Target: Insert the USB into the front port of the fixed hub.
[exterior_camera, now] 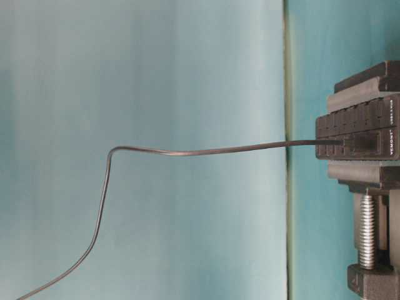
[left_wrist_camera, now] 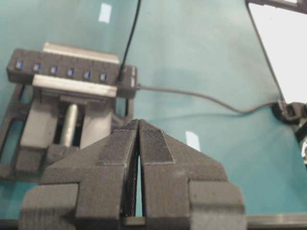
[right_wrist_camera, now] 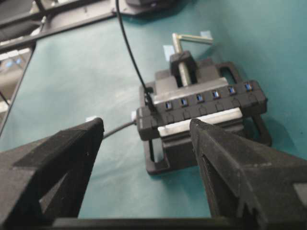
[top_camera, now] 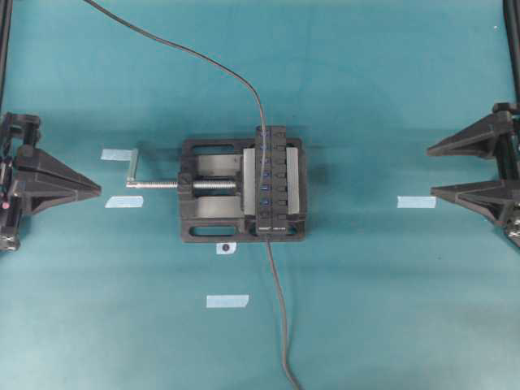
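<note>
USB [right_wrist_camera: 148, 98] sits plugged into the end port of the fixed hub [top_camera: 273, 180], the one nearest the bottom of my overhead view, as best I can judge; the plug itself is small and dark against the black bar, so I can't vouch for how deep it is seated. Its thin cable [top_camera: 280, 325] runs up over the hub and curves to the top left of the overhead view, while the hub's own cord [top_camera: 187, 50] leaves the near end and trails off toward the bottom edge. The hub is clamped upright in the vise [top_camera: 211, 191], whose silver screw and crank [top_camera: 134, 171] stick out toward the left arm.

I see plenty of bare teal table [top_camera: 390, 309] on every side of the vise, with only a few strips of pale tape [top_camera: 227, 301] lying flat on it. Both arms are pulled well back to the side edges. The left gripper [top_camera: 91, 189] points level at the crank end, its fingers [left_wrist_camera: 153, 143] pressed together with nothing between them. The right gripper [top_camera: 431, 171] points level at the hub side, fingers spread wide and empty, well apart from the vise.
</note>
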{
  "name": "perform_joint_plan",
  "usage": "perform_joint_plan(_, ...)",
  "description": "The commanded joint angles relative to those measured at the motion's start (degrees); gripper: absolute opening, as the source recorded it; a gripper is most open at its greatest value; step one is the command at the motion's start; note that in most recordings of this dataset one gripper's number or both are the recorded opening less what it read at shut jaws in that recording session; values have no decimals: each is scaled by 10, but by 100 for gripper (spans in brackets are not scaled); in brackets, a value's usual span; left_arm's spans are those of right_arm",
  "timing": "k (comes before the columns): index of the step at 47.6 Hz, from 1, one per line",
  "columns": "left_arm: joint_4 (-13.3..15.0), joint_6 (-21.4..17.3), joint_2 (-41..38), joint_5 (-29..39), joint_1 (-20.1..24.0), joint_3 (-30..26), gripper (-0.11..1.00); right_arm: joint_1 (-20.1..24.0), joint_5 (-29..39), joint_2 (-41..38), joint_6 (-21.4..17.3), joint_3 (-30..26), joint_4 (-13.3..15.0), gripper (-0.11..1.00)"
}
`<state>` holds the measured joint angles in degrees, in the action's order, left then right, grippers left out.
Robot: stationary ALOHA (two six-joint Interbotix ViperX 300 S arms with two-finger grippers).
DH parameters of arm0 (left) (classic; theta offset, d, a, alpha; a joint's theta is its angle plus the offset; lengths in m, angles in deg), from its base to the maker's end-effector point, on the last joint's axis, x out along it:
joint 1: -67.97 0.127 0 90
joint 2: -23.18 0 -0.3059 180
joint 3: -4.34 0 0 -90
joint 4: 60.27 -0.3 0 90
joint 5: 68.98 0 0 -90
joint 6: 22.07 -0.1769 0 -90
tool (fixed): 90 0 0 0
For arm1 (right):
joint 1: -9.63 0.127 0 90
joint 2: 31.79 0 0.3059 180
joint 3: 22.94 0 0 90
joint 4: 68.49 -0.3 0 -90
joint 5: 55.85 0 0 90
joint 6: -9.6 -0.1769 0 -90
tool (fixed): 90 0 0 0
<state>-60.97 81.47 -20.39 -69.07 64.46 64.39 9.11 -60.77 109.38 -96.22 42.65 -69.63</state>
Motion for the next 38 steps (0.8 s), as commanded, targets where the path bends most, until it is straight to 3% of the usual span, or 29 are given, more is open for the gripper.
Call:
perform_joint_plan(1, -2, -1, -2, -7, 1, -7, 0, 0, 2, 3, -6, -4, 1, 78)
perform_joint_plan(38, -2, 12, 0, -40, 1, 17, 0, -16, 15, 32, -10, 15, 1, 78)
